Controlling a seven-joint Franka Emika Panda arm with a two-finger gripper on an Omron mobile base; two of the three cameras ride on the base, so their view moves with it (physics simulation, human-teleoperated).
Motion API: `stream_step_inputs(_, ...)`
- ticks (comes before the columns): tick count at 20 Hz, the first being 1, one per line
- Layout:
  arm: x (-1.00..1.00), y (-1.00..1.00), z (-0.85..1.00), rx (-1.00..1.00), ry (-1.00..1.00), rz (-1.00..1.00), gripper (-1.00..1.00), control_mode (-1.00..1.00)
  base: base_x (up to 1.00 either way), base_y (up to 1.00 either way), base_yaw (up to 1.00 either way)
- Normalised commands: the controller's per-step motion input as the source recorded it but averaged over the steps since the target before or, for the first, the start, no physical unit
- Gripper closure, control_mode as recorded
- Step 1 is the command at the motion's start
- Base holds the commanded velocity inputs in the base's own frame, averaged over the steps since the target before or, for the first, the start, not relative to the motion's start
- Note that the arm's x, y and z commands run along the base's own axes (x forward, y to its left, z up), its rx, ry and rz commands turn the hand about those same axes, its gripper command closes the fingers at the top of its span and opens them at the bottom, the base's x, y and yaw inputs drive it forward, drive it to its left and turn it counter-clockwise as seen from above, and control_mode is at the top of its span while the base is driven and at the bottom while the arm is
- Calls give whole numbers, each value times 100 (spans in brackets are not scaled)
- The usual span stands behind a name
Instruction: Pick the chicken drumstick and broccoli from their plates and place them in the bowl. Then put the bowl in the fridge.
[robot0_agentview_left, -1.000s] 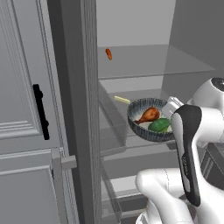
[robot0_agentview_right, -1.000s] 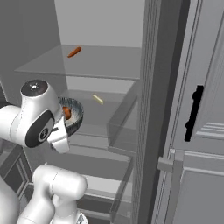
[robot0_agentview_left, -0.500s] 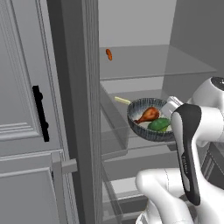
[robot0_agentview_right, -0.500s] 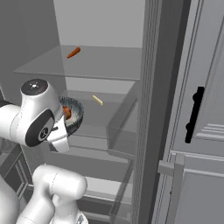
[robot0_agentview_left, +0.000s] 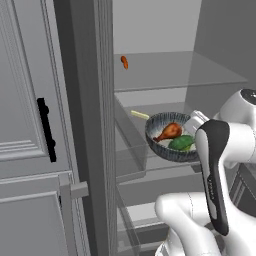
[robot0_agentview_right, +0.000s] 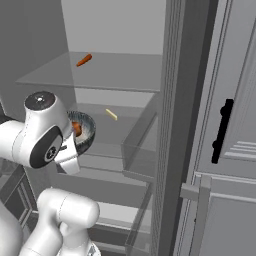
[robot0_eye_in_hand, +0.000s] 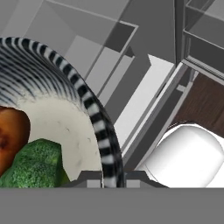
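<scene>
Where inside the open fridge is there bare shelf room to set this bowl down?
The middle glass shelf looks free below the bowl, between the pale stick at the back and the shelf's front edge. The upper shelf is bare right of the small orange item. Crowding is only inside the bowl: chicken drumstick beside broccoli.

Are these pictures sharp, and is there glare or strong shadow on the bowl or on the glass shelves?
Left base view: sharp, flat even light, the bowl casts no strong shadow. Right base view: glass shelf see-through, without glare. Hand view: the bowl's rim looms large and curved, the broccoli slightly soft.
</scene>
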Motion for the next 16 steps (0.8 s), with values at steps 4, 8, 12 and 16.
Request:
stream_step_inputs(4, 1, 0, -42, 0, -11, 0, 100, -100, 0, 0, 0)
stream_step_inputs(8, 25, 0, -32, 0, -9, 0, 100, -100, 0, 0, 0)
stream_step_inputs(12, 82, 0, -20, 0, -1, 0, 100, -100, 0, 0, 0)
stream_step_inputs(16, 93, -25, -33, 0, 2, -3, 100, -100, 0, 0, 0)
